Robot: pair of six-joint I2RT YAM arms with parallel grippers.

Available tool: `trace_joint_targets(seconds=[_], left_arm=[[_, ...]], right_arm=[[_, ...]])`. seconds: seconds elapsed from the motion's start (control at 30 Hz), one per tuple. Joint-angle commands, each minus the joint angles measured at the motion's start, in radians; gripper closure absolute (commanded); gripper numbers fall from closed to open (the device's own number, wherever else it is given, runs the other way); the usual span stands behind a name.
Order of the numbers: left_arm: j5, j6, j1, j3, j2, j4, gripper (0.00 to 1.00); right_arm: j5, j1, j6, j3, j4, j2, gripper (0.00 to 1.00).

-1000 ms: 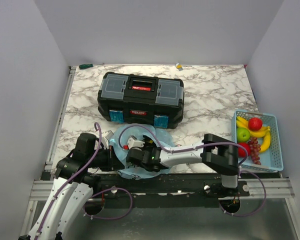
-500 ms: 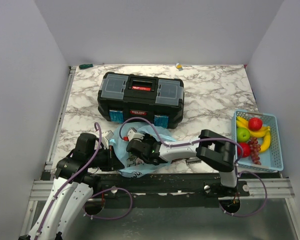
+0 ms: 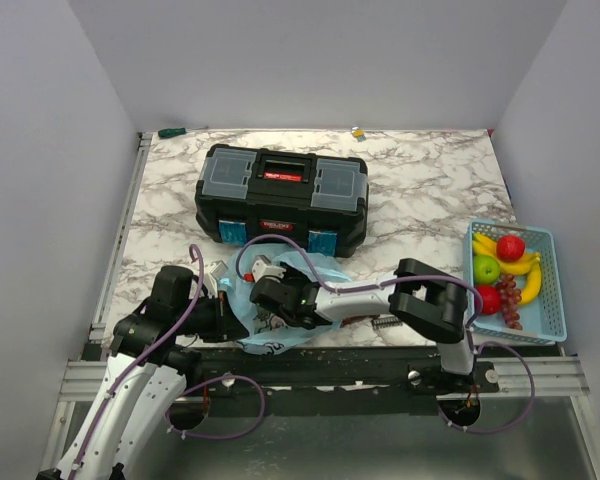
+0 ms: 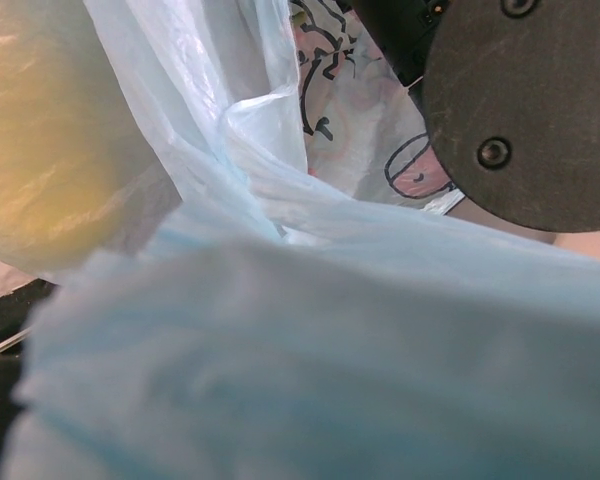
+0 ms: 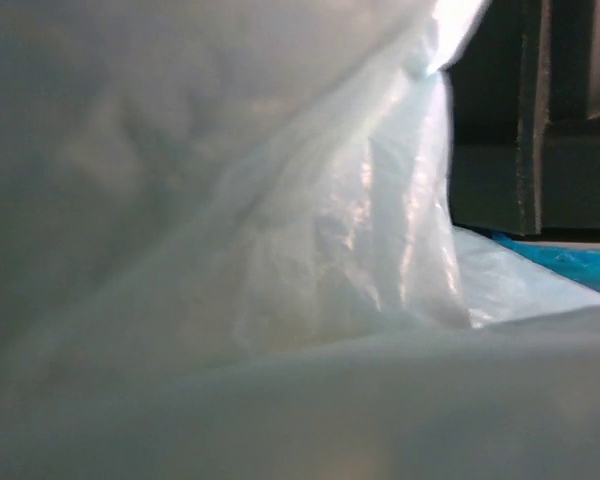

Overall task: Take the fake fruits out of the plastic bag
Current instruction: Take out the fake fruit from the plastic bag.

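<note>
The light-blue plastic bag [image 3: 315, 268] lies crumpled at the near table edge, in front of the toolbox. My left gripper [image 3: 223, 297] is at the bag's left edge, where the film stays pulled up to it; its fingers are hidden. My right gripper [image 3: 268, 300] reaches in from the right, pushed into the bag, with its fingertips covered. In the left wrist view the bag film [image 4: 280, 330] fills the frame, showing the pink cartoon print [image 4: 380, 130] and a yellow-orange fruit [image 4: 40, 150] through it. In the right wrist view mostly film [image 5: 280, 250] shows, with part of the toolbox at the upper right.
A black toolbox [image 3: 281, 198] stands behind the bag. A light-blue mesh basket [image 3: 552, 290] at the right edge holds bananas, apples and grapes. A small metal spring [image 3: 385, 322] lies near the right arm. The table's near edge is just below the bag.
My right gripper has shifted slightly toward the toolbox. The bag is still crumpled. The left arm has not moved.
</note>
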State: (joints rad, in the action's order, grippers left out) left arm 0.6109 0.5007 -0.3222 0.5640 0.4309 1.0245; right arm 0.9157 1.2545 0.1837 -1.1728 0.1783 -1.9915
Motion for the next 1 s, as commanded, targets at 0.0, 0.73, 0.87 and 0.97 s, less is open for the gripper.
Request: trace_joint_targets(seconds=[0.0, 0.73, 0.87, 0.97], left_arm=[[0.017, -0.011, 0.001, -0.010, 0.005, -0.014, 0.97], [0.014, -0.008, 0.001, -0.011, 0.009, -0.015, 0.99], [0.012, -0.008, 0.000, -0.012, 0.009, -0.015, 0.99], [0.012, -0.008, 0.001, -0.010, 0.008, -0.014, 0.99]], right_arm=[[-0.108, -0.006, -0.041, -0.026, 0.080, 0.029, 0.53], [-0.370, 0.037, -0.181, -0.075, 0.181, 0.209, 0.91], [-0.430, 0.041, -0.241, -0.061, 0.190, 0.256, 0.93], [-0.475, 0.042, -0.263, -0.035, 0.187, 0.303, 0.94]])
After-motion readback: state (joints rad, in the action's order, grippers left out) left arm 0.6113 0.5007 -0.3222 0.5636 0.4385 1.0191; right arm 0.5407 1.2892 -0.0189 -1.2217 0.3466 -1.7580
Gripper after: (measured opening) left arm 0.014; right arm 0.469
